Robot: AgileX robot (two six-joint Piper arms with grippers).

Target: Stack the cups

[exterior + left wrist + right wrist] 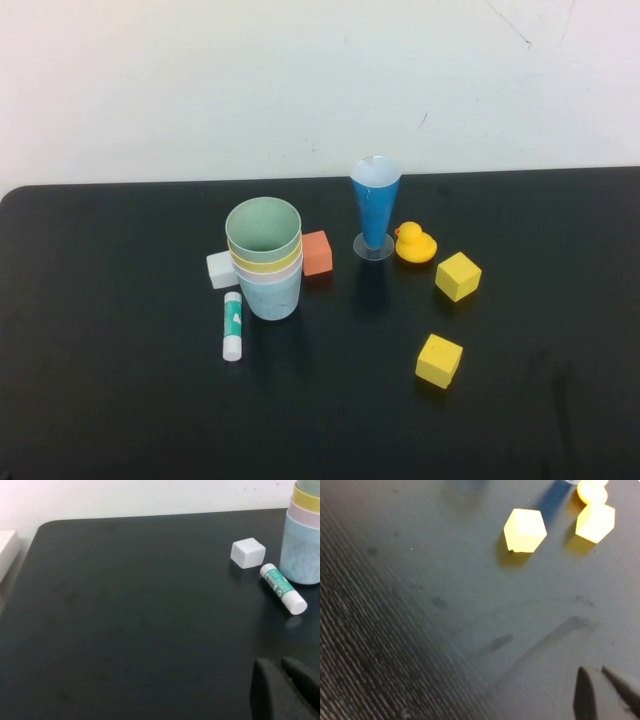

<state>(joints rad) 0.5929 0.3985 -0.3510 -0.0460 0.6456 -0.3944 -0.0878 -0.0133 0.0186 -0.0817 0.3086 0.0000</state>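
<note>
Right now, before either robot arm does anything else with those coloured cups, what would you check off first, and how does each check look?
1. All four cups nested in one stack, pale green on top, then yellow, pink, light blue: ok.
2. Stack upright on the table: ok.
3. Left gripper shut, holding nothing, away from the stack: ok.
4. Right gripper shut, holding nothing, over bare table near the yellow cubes: ok.
5. Room around the stack: not ok; the white block, orange block and glue stick sit close beside it.
6. Cups seated fully: cannot tell.
</note>
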